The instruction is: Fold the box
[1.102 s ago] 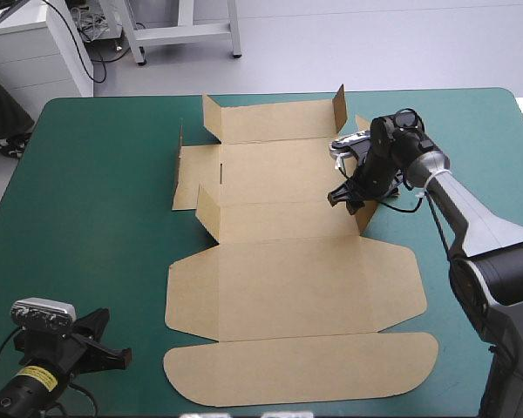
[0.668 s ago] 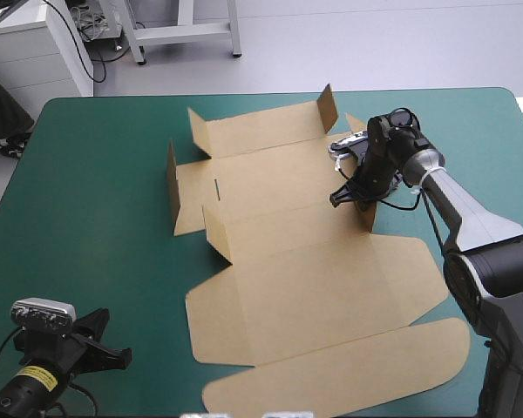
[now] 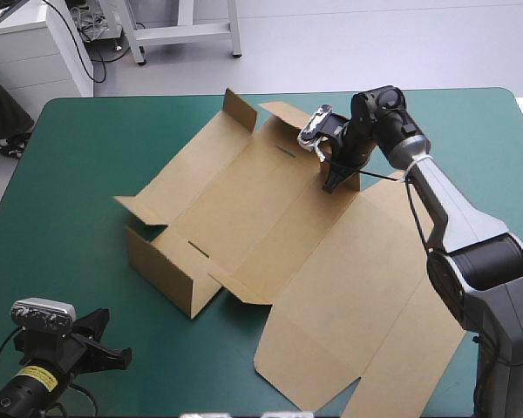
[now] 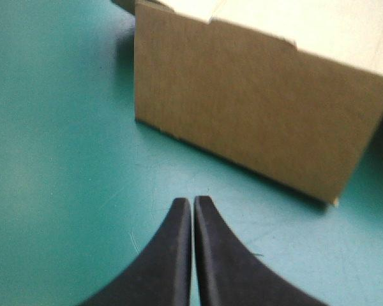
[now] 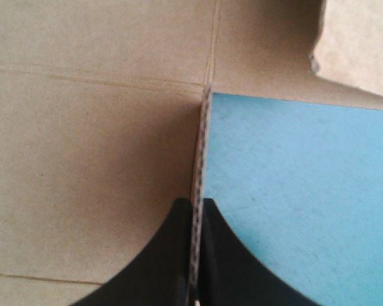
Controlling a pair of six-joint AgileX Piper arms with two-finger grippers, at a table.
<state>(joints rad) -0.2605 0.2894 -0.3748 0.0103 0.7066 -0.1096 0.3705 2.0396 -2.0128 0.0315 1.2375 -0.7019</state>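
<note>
Across the middle of the teal-green cover, the box lies slantwise, mostly flat, with 1 wall raised at its near-left end. At the far-right side, the right gripper pinches an upright flap, fingers clamped on the board, a hold to steer the whole sheet, I reckon. Near-left, the left gripper sits empty, its 2 fingers pressed together, aimed at that wall.

The left end effector, fingers pressed together, hovers over the teal-green cover near the brown box.
</note>
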